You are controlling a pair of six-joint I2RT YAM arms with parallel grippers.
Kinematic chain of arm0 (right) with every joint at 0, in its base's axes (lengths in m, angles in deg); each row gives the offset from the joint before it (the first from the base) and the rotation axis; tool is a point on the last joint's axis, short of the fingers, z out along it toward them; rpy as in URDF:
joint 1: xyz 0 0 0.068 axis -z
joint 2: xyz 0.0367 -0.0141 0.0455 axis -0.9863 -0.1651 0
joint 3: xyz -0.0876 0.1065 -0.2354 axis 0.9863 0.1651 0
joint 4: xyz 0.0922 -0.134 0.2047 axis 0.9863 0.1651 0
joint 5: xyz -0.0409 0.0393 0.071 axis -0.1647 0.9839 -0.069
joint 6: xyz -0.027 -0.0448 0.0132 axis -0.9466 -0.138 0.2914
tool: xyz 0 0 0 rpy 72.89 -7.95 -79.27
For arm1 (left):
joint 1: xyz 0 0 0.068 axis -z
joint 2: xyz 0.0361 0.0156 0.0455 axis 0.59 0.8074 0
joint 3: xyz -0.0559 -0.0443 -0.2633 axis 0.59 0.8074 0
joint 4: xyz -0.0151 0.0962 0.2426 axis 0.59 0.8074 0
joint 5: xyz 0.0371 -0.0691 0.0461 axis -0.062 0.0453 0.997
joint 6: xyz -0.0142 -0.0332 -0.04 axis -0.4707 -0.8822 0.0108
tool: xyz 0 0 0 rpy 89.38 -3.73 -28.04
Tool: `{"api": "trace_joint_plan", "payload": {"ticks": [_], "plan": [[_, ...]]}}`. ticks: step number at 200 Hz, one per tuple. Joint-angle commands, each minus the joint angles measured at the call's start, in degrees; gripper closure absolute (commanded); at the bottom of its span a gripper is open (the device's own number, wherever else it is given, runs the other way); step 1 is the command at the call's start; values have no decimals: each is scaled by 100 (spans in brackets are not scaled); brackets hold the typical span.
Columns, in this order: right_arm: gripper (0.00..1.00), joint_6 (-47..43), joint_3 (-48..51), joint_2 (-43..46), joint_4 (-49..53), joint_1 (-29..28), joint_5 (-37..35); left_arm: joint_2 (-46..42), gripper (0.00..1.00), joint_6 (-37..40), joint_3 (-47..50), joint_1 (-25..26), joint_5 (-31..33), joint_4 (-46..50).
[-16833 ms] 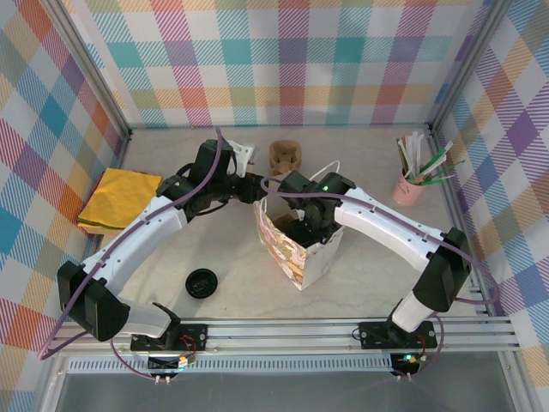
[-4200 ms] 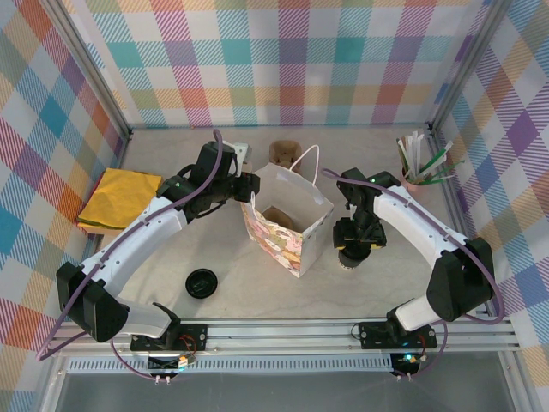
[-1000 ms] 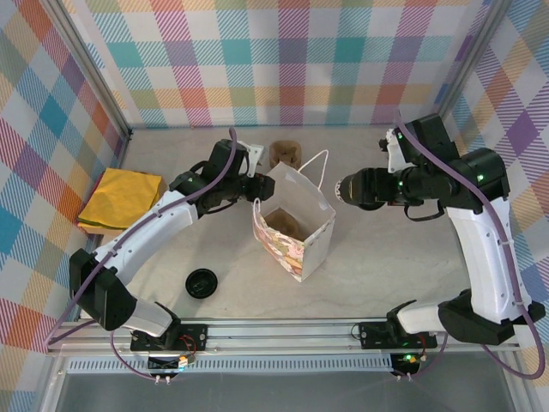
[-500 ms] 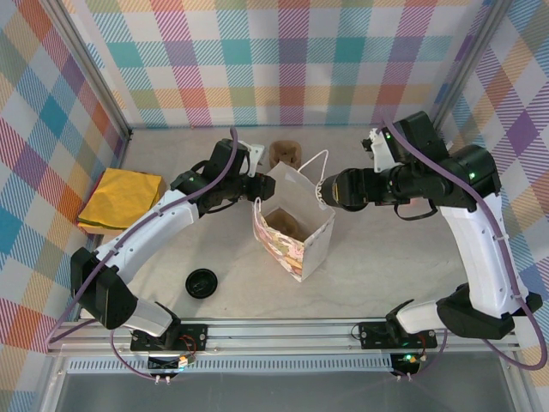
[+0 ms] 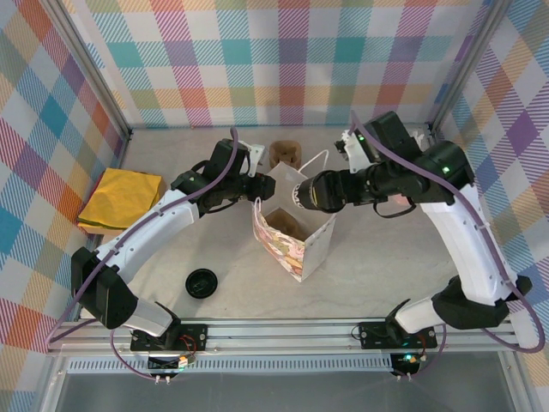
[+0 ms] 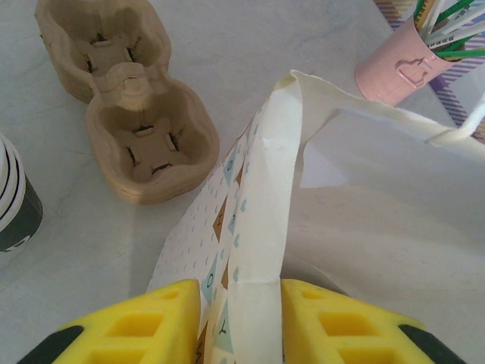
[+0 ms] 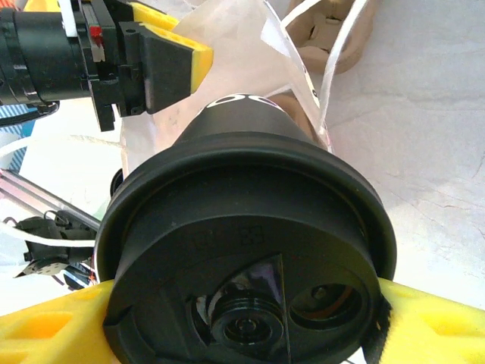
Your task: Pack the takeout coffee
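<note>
My right gripper (image 5: 331,190) clamps the takeout coffee (image 5: 310,192) between its yellow fingers. The cup is tipped on its side with the lid facing my wrist, above the paper bag's (image 5: 305,252) open mouth at its 1 o'clock edge. My left gripper (image 6: 241,322), jaws narrow, pinches the bag's rim at 10 o'clock.

striped paper cup (image 6: 10,199): left of the left gripper (image 6: 241,322), cut by the frame edge
takeout coffee (image 7: 239,121): body mostly hidden behind its lid (image 7: 246,250)
pink holder (image 6: 402,68): its sticks cut off
</note>
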Motion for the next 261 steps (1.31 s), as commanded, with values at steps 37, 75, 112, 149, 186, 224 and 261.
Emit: {"api": "trace_joint_plan", "payload": {"ticks": [37, 75, 112, 149, 186, 224, 261], "plan": [[27, -45, 182, -568, 110, -310, -271, -131, 67, -48, -157, 48, -23, -95], [27, -87, 254, -933, 310, -443, -485, -96, 67, -39, -216, 48, -86, -122], [27, -127, 344, -1101, 398, -481, -581, -38, 60, 7, -353, 48, 24, 2], [27, -190, 439, -1154, 347, -512, -577, -27, 54, -25, -508, 40, 279, 184], [27, -217, 477, -1257, 346, -601, -699, 68, 52, -296, -870, -34, 356, 447], [27, -158, -41, -1673, 629, -757, -751, 322, 52, -342, -1158, -170, 237, 923], [28, -134, -926, -2261, 1139, -824, -763, 660, 52, -237, -1729, -295, 315, 1715]]}}
